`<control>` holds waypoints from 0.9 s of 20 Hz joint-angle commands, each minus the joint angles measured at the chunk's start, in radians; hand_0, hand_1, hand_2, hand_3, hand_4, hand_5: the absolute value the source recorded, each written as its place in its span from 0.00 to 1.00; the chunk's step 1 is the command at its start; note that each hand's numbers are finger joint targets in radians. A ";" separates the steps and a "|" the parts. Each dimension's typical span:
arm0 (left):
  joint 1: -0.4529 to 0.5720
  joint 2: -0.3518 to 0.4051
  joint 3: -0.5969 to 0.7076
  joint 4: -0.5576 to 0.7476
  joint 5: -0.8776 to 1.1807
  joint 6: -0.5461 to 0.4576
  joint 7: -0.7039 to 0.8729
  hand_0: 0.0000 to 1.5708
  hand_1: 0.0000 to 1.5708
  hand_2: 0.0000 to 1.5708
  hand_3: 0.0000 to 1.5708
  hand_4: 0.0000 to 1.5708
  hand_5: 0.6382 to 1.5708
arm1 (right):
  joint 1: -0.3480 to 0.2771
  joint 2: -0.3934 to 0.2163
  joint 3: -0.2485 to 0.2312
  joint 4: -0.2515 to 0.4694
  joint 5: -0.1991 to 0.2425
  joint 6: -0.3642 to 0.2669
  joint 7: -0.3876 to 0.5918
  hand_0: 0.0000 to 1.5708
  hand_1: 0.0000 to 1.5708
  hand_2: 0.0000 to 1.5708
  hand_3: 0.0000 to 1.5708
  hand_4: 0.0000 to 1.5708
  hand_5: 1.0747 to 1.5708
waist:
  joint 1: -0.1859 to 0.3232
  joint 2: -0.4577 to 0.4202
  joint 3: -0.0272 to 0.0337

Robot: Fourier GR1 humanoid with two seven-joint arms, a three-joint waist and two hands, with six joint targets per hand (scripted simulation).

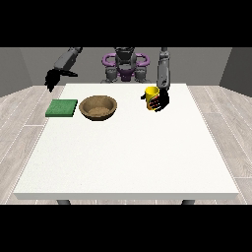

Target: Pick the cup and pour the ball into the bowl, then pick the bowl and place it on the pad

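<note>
Cup grasp at far right of table

We see the hand at the view's right [161, 102] curled around the yellow cup [151, 97]; the bowl [98, 107] and pad [62, 108] sit left, apart, white table [128, 157] open nearer.

Ball — unseen inside the cup [151, 93]

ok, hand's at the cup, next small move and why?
Probably lift the yellow cup and carry it toward the brown bowl. The hand at the view's right looks wrapped round the cup, which stands upright, apart from the bowl.
</note>
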 commanded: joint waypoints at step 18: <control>-0.121 -0.058 -0.335 -0.081 -0.462 0.190 0.542 0.89 0.89 1.00 1.00 0.71 1.00 | 0.077 -0.195 -0.127 0.381 0.001 0.092 -0.035 0.00 0.00 0.00 0.00 0.00 0.98 | 0.177 -0.306 -0.0001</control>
